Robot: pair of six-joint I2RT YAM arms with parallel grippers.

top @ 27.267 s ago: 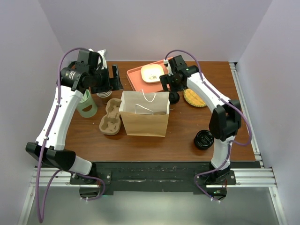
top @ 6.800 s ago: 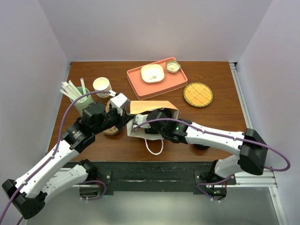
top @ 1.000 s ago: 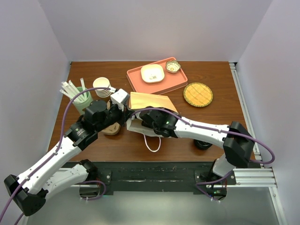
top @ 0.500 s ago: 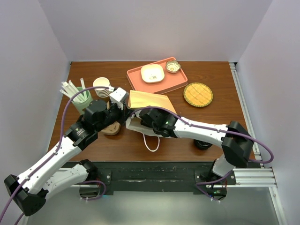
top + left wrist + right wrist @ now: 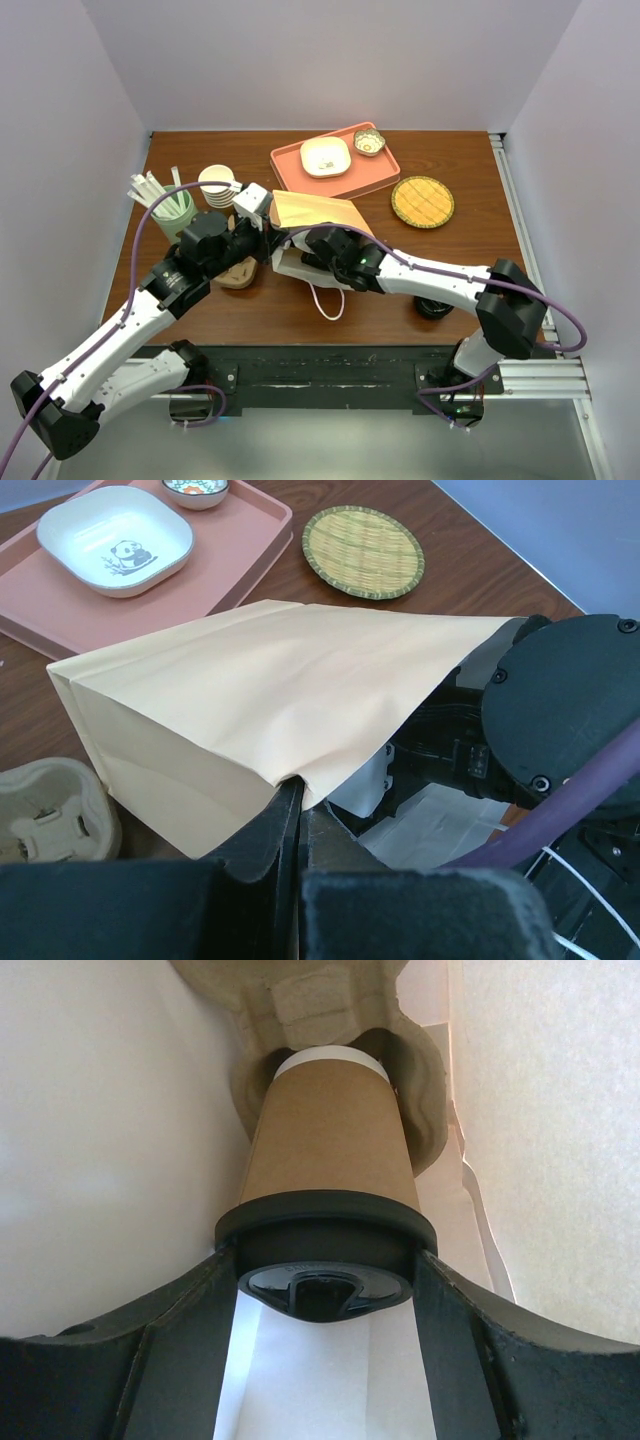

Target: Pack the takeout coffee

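Your left claw (image 5: 300, 810) is pinched together on the edge of the brown paper bag (image 5: 318, 212), at the bag's mouth. The bag lies tipped on its side left of the tabletop's (image 5: 460, 250) middle, with its closed end toward the far edge and its white handle loop trailing toward the near edge.

Your right claw (image 5: 325, 1260) has gone in through that mouth. Inside, its two fingers (image 5: 190, 1340) press against either side of the black lid of the takeout coffee (image 5: 325, 1150), so it is clamped on the cup. The cup points deeper into the bag, lid toward the wrist camera, and its base sits in a pulp cup holder (image 5: 310, 1000) with paper walls on both sides.

Outside the bag, a second pulp carrier (image 5: 238, 272) lies just beside its left side. A stack of cream cups (image 5: 216, 184) and a green cup of straws (image 5: 172, 212) stand toward the far left corner. The pink tray (image 5: 300, 170) is at the far edge, and a woven coaster (image 5: 422, 202) lies to its right.
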